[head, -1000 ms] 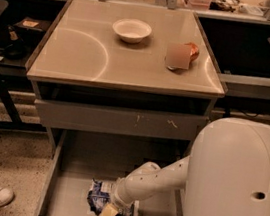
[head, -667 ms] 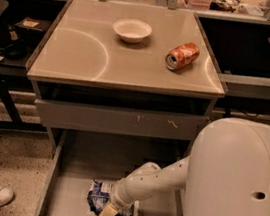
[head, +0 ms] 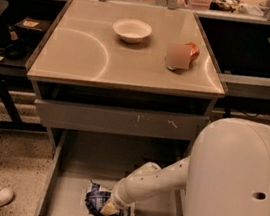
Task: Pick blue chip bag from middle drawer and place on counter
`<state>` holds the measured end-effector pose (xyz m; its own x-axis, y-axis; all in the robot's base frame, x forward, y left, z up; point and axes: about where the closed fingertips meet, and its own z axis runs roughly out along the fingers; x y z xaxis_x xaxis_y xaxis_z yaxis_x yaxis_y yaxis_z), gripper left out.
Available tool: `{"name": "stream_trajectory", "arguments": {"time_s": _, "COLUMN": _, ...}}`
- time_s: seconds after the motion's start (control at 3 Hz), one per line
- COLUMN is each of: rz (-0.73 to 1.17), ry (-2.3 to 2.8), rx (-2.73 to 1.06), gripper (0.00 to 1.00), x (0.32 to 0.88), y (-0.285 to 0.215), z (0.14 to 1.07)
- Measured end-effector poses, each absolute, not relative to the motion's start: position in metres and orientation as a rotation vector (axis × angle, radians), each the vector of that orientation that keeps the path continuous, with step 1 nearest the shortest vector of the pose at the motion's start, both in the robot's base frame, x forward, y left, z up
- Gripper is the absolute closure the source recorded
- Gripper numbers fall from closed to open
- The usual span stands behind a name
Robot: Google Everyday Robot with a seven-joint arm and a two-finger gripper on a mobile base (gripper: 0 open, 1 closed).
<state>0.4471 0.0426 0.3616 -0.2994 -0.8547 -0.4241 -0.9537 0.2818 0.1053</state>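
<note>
Arm [head: 234,185] – big white housing fills the 4 to 5 o'clock part of the view, forearm reaching down and toward 8 o'clock into the open drawer [head: 81,162].

Worktop [head: 82,56] – beige, upper centre. Carries a white bowl [head: 131,30] at its 12 o'clock and an orange can [head: 191,52] lying near its 2 o'clock edge, partly masked. No bag on it.

Drawer – pulled out below a shut grey drawer front [head: 118,120]. Bare floor at the back; the bag lies near the front wall, roughly 6 o'clock of the view.

Bag [head: 95,197] – blue and white, crumpled, resting on the drawer floor.

End effector [head: 109,208] – down in the drawer, right over the bag's middle and touching or overlapping it. Cannot tell if it is spread or has pinched the bag.

Progress, as judged: drawer is open and the reach is made – grasp stage at best. Left to do: secure the bag, lift it clear of the drawer front, carry it up toward 12 o'clock, set it on free worktop away from bowl and can.
</note>
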Motion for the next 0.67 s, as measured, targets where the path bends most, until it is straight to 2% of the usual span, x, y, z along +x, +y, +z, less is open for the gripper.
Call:
{"name": "stream_trajectory", "arguments": {"time_s": 0.33, "rz": 0.495, "ry": 2.270, "rx": -1.655, "gripper": 0.88, "x": 0.4470, "y": 0.0426, "z": 0.3617}}
{"name": "stream_trajectory", "arguments": {"time_s": 0.67, "rz": 0.495, "ry": 2.270, "rx": -1.655, "gripper": 1.00, "x": 0.4470, "y": 0.0426, "z": 0.3670}}
